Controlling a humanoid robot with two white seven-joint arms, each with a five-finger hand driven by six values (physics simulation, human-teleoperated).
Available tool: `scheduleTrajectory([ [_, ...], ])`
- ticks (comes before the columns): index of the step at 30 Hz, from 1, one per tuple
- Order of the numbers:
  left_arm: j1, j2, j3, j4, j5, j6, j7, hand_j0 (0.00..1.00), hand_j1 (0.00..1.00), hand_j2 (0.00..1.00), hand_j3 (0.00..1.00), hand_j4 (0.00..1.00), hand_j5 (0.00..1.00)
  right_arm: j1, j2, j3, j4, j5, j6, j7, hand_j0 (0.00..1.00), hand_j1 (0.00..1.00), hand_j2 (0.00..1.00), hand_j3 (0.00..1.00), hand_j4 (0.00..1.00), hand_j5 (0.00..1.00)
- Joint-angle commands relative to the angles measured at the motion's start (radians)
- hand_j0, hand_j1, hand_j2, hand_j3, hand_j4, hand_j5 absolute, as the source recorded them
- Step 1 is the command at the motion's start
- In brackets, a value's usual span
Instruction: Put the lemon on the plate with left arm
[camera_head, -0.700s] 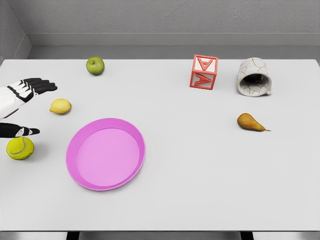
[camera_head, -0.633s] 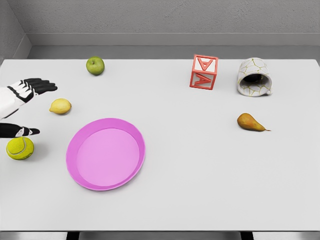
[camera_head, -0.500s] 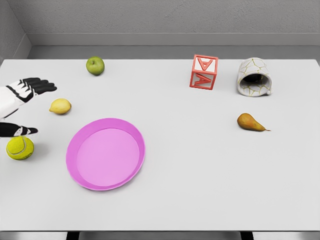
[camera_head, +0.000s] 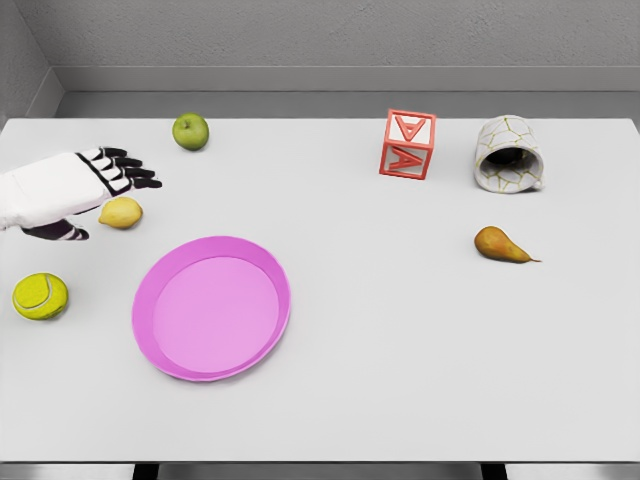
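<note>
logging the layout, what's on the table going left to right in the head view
tennis ball → lemon → green apple → pink plate → red letter block → pear and, further back, the tipped mug

So on the white table (camera_head: 400, 350) there's a bunch of extra stuff lying around. Green apple (camera_head: 190, 131) sits up near the far edge on the left side. Tennis ball (camera_head: 40, 296) is way over at the left edge, closer to the front. Toward the far right there's a red letter block (camera_head: 407, 144) standing with an A on its faces, and just to its right a white mug (camera_head: 509, 153) with yellowish crackle lines, tipped on its side, opening facing the camera. A brown pear (camera_head: 502, 245) lies on its side in front of the mug, stem pointing right.
</note>
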Motion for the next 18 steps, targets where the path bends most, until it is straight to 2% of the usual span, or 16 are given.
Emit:
scheduleTrajectory([
  [1, 0.000, -0.040, -0.141, 0.046, -0.036, 0.001, -0.038, 1.00, 1.00, 1.00, 1.00, 1.00, 1.00, 0.000, 0.000, 0.000, 0.000, 0.000, 0.000, 0.000, 1.00, 1.00, 1.00, 1.00, 1.00, 1.00],
  [3, -0.060, -0.051, -0.145, 0.213, -0.036, 0.001, -0.038, 1.00, 1.00, 1.00, 1.00, 1.00, 1.00, 0.000, 0.000, 0.000, 0.000, 0.000, 0.000, 0.000, 1.00, 1.00, 1.00, 1.00, 1.00, 1.00],
  [4, -0.080, -0.055, -0.145, 0.270, -0.036, 0.001, -0.038, 1.00, 1.00, 1.00, 1.00, 1.00, 1.00, 0.000, 0.000, 0.000, 0.000, 0.000, 0.000, 0.000, 1.00, 1.00, 1.00, 1.00, 1.00, 1.00],
  [8, -0.118, -0.107, -0.155, 0.282, -0.038, 0.001, -0.040, 1.00, 1.00, 1.00, 1.00, 1.00, 1.00, 0.000, 0.000, 0.000, 0.000, 0.000, 0.000, 0.000, 1.00, 1.00, 1.00, 1.00, 1.00, 1.00],
  [9, -0.150, -0.124, -0.180, 0.327, -0.038, 0.001, -0.038, 1.00, 1.00, 1.00, 1.00, 1.00, 1.00, 0.000, 0.000, 0.000, 0.000, 0.000, 0.000, 0.000, 1.00, 1.00, 1.00, 1.00, 1.00, 1.00],
  [10, -0.208, -0.136, -0.217, 0.406, -0.035, 0.001, -0.038, 1.00, 1.00, 1.00, 1.00, 1.00, 1.00, 0.000, 0.000, 0.000, 0.000, 0.000, 0.000, 0.000, 1.00, 1.00, 1.00, 1.00, 1.00, 1.00],
  [11, -0.229, -0.144, -0.223, 0.460, -0.032, 0.001, -0.038, 1.00, 1.00, 1.00, 1.00, 1.00, 1.00, 0.000, 0.000, 0.000, 0.000, 0.000, 0.000, 0.000, 1.00, 1.00, 1.00, 1.00, 1.00, 1.00],
  [12, -0.244, -0.153, -0.223, 0.475, -0.038, 0.001, -0.038, 1.00, 1.00, 1.00, 1.00, 1.00, 1.00, 0.000, 0.000, 0.000, 0.000, 0.000, 0.000, 0.000, 1.00, 1.00, 1.00, 1.00, 1.00, 1.00],
  [18, -0.245, -0.153, -0.220, 0.485, -0.039, 0.001, -0.038, 1.00, 1.00, 1.00, 1.00, 1.00, 1.00, 0.000, 0.000, 0.000, 0.000, 0.000, 0.000, 0.000, 1.00, 1.00, 1.00, 1.00, 1.00, 1.00],
])
